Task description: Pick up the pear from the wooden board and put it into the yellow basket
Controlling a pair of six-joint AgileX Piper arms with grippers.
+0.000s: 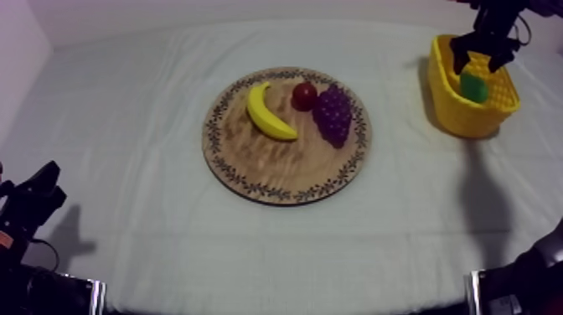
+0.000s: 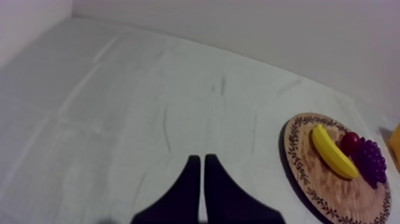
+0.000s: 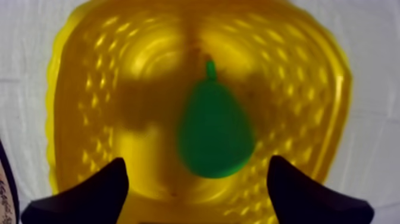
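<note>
My right gripper (image 3: 196,165) hangs open over the yellow basket (image 3: 80,89); the pear (image 3: 214,128) lies loose inside, straight below it.

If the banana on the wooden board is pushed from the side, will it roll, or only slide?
The banana is curved and lies flat on the wooden board, so it would probably slide or pivot, not roll. Its skin looks smooth, so it may slip in a grasp. The small red fruit beside it is round and could roll if bumped.
</note>
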